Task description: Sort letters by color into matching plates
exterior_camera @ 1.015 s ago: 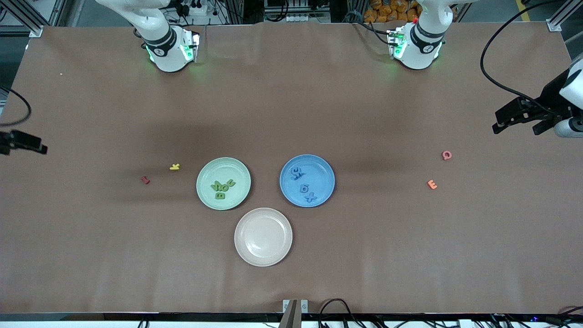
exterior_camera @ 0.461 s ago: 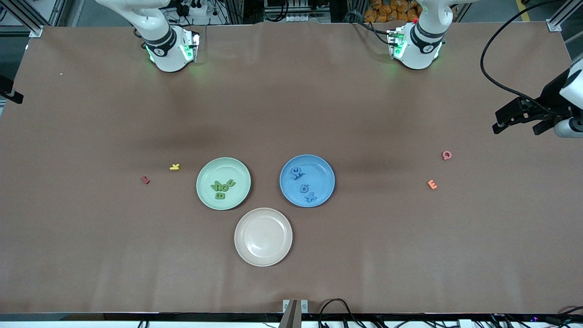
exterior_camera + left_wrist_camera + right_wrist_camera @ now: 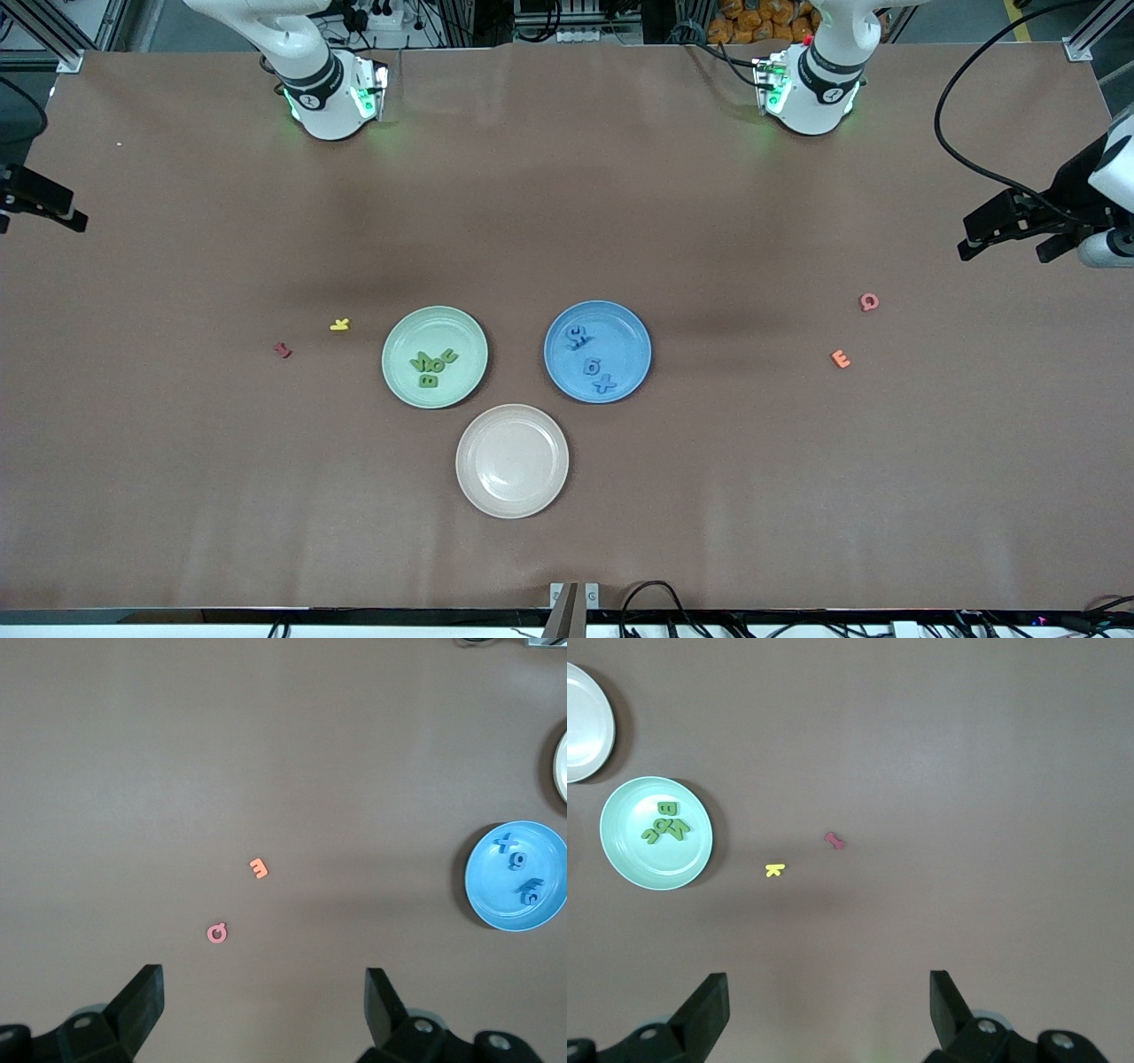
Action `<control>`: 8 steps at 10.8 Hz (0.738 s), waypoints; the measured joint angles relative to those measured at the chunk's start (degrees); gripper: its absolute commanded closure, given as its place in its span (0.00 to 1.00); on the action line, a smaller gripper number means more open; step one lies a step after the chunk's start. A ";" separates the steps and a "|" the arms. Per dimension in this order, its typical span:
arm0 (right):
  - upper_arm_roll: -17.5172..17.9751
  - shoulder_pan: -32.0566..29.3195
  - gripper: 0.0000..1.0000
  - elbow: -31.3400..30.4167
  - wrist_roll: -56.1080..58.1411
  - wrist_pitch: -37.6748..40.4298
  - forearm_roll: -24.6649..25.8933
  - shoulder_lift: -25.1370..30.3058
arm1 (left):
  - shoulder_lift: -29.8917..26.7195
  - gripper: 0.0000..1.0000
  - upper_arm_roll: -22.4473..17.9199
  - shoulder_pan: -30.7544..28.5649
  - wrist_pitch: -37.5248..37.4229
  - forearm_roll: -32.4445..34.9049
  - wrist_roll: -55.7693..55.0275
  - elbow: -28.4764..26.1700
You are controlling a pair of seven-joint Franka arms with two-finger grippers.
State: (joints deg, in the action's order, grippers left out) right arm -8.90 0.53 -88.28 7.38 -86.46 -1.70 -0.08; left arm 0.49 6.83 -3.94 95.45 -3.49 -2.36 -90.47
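Grn letters [image 3: 664,823] in grn plate [image 3: 629,868]

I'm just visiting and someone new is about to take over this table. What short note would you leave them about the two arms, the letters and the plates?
Left gripper: open, holding nothing, up over the left arm's end of the table.
Right gripper: open, holding nothing, up over the right arm's end.
Green letters: all lying in the green plate.
Blue letters: all lying in the blue plate.
Done: the sorting looks finished.
Left: nothing obvious; the beige plate holds nothing, and the red, orange and yellow letters lie on the table.
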 measured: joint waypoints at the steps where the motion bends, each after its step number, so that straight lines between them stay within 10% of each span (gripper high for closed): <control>1: 0.00 0.54 0.00 -0.81 -0.84 -0.59 0.45 -0.03 | 0.00 0.00 0.00 0.00 0.00 0.00 0.00 0.00; 8: 0.02 1.37 0.00 0.04 -2.50 -1.59 1.37 -0.29 | 0.05 0.00 -0.01 0.00 0.14 0.00 0.00 -0.02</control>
State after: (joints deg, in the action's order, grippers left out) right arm -8.89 1.91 -88.23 4.88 -88.06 -0.34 -0.37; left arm 0.54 6.82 -3.95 95.60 -3.49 -2.36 -90.50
